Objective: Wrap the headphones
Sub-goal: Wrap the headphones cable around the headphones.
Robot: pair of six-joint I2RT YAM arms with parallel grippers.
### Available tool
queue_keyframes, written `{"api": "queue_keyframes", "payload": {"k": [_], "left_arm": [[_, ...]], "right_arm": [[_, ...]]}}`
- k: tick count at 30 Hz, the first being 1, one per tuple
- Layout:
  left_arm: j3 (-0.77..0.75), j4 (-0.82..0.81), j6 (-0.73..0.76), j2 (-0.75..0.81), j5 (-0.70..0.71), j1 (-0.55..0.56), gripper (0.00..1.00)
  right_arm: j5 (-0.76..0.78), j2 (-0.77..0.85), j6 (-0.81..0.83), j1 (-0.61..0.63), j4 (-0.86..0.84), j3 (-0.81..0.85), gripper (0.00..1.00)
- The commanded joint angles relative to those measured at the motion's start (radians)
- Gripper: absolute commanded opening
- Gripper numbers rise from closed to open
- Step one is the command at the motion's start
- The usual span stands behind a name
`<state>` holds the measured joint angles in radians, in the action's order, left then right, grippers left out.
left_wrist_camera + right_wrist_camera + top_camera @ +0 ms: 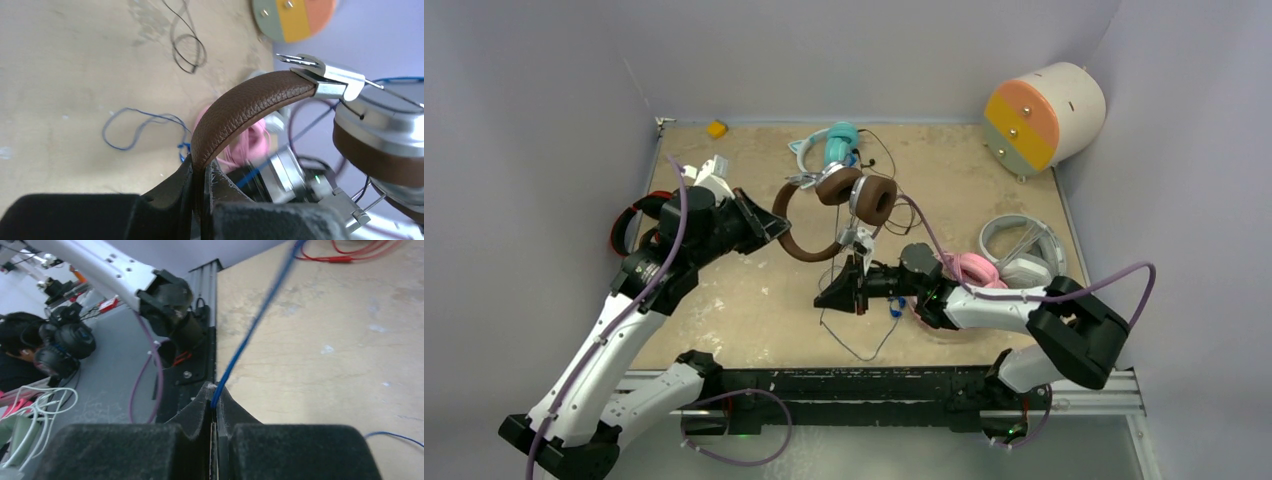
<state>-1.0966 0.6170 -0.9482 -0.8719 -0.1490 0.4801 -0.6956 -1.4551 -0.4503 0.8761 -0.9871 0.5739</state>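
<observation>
Top external: left gripper (771,224) clamping shut on headband (240,107) of brown headphones (856,196), holding pair lifted above table (754,315) centre. Right wrist: right gripper (215,399) pinching blue cord (252,327) between closed fingers, cord running up taut. Step probably being cord winding round headphones. Next move likely calling for right arm circling band, minding tension, avoiding loose black cable (854,342).
</observation>
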Motion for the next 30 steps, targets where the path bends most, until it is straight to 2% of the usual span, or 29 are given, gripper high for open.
{"api": "queue_keyframes", "payload": {"k": [1,9,16,26,28,30], "left_arm": [[-0.082,-0.053,-0.011,0.027,0.251,-0.001,0.0],[-0.118,0.0,0.063,0.069,0.405,-0.001,0.0],[-0.124,0.048,0.186,0.073,0.568,0.0,0.0],[-0.103,0.054,0.255,0.045,0.625,0.0,0.0],[-0.096,0.064,0.291,0.035,0.645,0.0,0.0],[-0.085,0.066,0.332,0.023,0.647,0.0,0.0]], "right_arm": [[0.033,0.081,-0.022,0.067,-0.14,-0.048,0.04],[0.051,0.112,-0.177,0.078,-0.39,-0.138,0.1],[0.019,0.163,-0.23,0.089,-0.373,-0.11,0.1],[-0.005,0.192,-0.328,0.097,-0.436,-0.096,0.14],[0.01,0.239,-0.337,0.097,-0.382,-0.08,0.14],[0.017,0.298,-0.306,0.097,-0.25,-0.042,0.1]]}}
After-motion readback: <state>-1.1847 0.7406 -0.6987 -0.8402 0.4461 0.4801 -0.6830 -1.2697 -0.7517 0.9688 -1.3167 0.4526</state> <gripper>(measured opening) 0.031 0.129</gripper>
